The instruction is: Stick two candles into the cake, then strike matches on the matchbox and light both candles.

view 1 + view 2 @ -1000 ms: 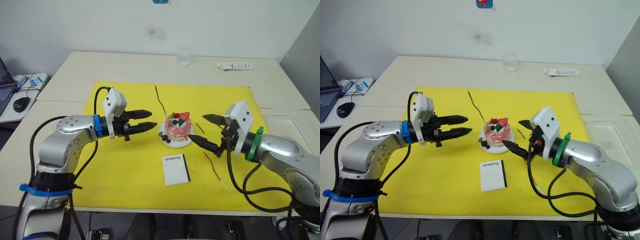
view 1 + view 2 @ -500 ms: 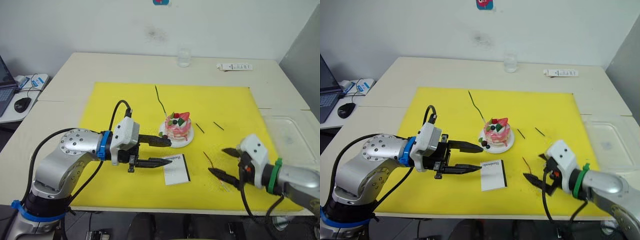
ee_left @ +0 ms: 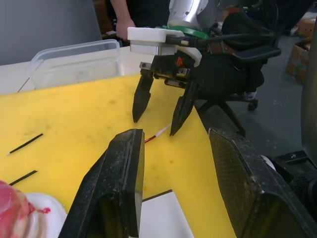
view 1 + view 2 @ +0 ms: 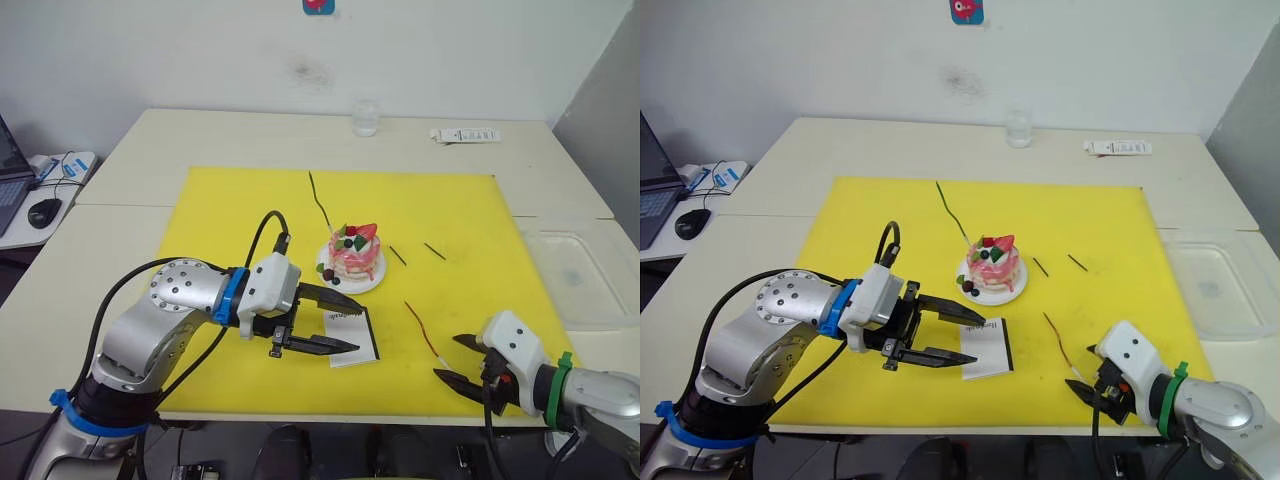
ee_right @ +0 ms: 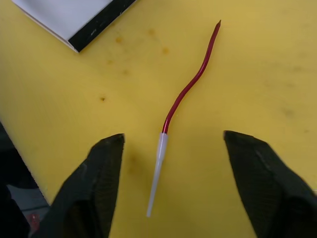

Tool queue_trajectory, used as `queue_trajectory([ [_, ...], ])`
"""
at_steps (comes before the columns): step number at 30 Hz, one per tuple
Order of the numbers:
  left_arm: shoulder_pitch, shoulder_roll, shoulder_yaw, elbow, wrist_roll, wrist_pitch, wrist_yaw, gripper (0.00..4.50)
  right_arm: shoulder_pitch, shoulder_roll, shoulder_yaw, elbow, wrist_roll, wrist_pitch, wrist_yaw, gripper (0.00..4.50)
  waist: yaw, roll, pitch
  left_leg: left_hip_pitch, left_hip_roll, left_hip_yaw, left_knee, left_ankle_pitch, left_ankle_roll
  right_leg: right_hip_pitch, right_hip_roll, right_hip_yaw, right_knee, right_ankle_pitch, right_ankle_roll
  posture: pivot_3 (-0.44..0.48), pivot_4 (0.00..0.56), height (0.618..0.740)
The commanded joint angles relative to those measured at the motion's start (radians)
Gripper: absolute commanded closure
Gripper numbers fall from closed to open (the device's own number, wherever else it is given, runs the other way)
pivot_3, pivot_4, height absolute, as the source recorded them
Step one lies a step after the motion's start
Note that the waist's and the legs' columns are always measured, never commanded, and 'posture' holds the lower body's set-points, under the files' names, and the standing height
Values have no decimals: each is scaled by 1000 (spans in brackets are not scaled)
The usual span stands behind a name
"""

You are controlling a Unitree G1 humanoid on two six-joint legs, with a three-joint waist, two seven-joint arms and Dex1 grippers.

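The first step is in hand: the dark red candle [image 5: 190,84] is being approached for pickup, and nothing has yet been stuck into the cake [image 4: 353,254]. The right claw [image 5: 168,198] is held low over the near edge of the yellow mat [image 4: 230,210], its fingers spread wide apart and empty, with the candle's white pointed end lying between them on the mat (the red shaft runs away towards the cake). The left claw [image 4: 335,320] is likewise open and empty, its fingers held in the air near the matchbox [image 4: 352,336], which lies flat just in front of the cake's plate. The green candle [image 4: 319,203] lies on the mat beyond the cake, and the two matches [image 4: 415,252] lie to the cake's right, all untouched.

The next move probably calls for the right claw to be lowered and closed on the thin candle near its white end; because the stick is slender and lies flat on the tabletop, a precise, centred pinch would be needed.
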Motion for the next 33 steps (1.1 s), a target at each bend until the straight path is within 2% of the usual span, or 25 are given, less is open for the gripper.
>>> queue_trajectory([
  [1,-30,-11,-2,17,14,-25,3,2152,14,8,26,40,-81,-84,5,2377,0,0,0,0,0,0,0,0,0,0,0,0,0,0,0,0,150,740],
  [7,-33,-6,1,24,17,-28,2,2152,12,30,55,57,-115,-114,21,4483,0,0,0,0,1,0,0,0,0,0,0,0,0,0,0,0,150,740],
  [14,-29,-15,0,22,18,-20,20,2152,-25,6,2,78,-101,-107,74,4483,0,0,0,0,1,0,0,0,0,0,0,0,0,0,0,0,150,740],
  [21,-42,-54,-17,33,16,-13,43,2152,-50,-178,-196,184,-72,-100,281,4483,2,0,0,0,-1,0,1,0,0,1,0,0,0,1,0,0,150,740],
  [25,-60,-89,-34,49,21,-20,51,2152,23,-265,-307,302,-109,-134,424,4483,4,0,0,0,0,0,0,0,0,1,0,0,-1,2,-2,0,150,740],
  [29,-61,-114,-44,48,29,-24,62,2152,141,-276,-422,379,-136,-159,538,4483,8,0,0,-1,-1,0,0,0,0,1,1,0,-2,3,-4,0,150,740],
  [33,-38,-119,-41,24,18,-11,75,2152,284,-265,-526,424,-233,-299,650,4483,8,1,0,0,-1,0,0,0,0,1,1,0,-2,1,-1,0,150,740],
])
